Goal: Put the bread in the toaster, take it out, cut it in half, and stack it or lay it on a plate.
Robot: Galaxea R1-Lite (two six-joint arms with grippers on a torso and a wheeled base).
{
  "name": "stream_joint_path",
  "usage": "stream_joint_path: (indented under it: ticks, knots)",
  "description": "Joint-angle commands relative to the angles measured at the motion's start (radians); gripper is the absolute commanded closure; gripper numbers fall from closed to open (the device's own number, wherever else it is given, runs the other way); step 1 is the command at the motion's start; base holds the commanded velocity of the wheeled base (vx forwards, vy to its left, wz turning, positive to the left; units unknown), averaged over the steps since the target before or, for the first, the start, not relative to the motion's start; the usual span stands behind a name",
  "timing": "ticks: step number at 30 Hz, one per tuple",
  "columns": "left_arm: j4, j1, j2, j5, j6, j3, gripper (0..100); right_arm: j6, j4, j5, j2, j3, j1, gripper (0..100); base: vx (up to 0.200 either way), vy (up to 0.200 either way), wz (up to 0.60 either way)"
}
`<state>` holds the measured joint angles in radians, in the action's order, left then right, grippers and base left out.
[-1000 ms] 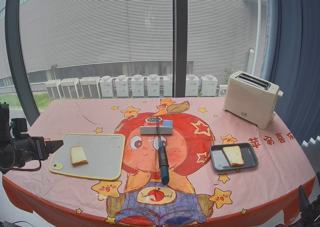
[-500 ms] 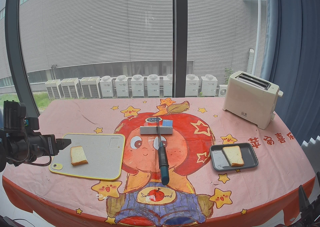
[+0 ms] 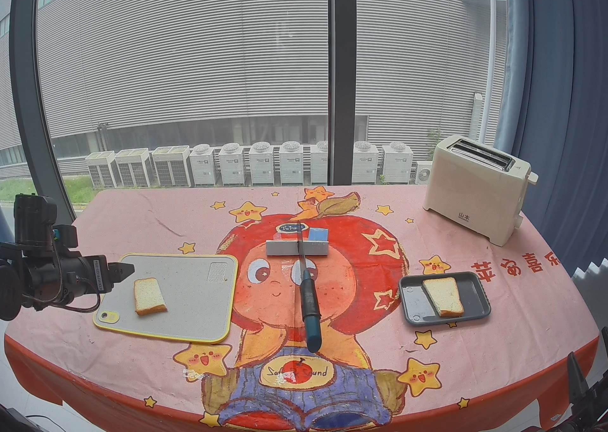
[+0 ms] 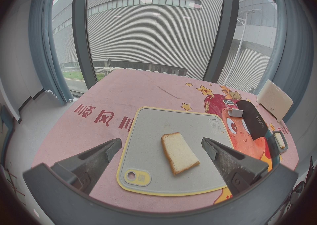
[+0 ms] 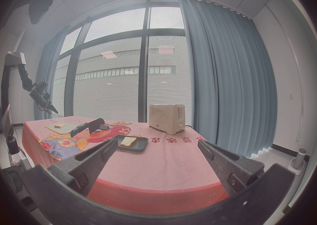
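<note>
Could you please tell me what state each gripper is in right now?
Left gripper: open, holding nothing.
Right gripper: open, holding nothing.

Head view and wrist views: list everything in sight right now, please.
pale bread piece on the board: 1, white with tan crust, flat on its left part
pale bread piece in the tray: 1, same colours, lying flat
rectangular plastic cutting board: 1, grey with yellow rim, table's left
shallow rectangular tray: 1, dark grey, table's right
two-slot toaster: 1, cream, far right corner
long knife with dark blue handle: 1, table centre, blade on the rest
small knife rest: 1, grey and blue, table centre
cartoon-print tablecloth: 1, pink, covering the table
curtains: 2, blue, one on each side of the window
left tool: 1, black, open, beside the board's left end
right tool: 1, black, open, off the table's right side
</note>
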<state>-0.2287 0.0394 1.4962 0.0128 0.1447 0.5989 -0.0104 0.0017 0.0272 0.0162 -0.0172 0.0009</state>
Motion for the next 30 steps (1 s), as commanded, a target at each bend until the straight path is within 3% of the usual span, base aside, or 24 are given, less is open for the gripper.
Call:
stream_joint_path:
  ticks: [1,9,26,30]
  knots:
    - [-0.023,0.004,0.050,0.000,-0.004,-0.005,0,0.000,0.000,0.000,-0.015,0.017,0.001,0,0.000,0.000,0.00]
    - [-0.126,0.005,0.111,0.000,-0.033,-0.031,0,0.000,0.000,0.000,-0.015,0.017,0.001,0,0.000,0.000,0.00]
    - [-0.189,0.010,0.177,-0.002,-0.030,-0.061,0,0.000,0.000,0.000,-0.015,0.017,0.001,0,0.000,0.000,0.00]
    - [-0.190,0.045,0.191,-0.002,-0.031,-0.062,0,0.000,0.000,0.000,-0.015,0.017,0.001,0,0.000,0.000,0.00]
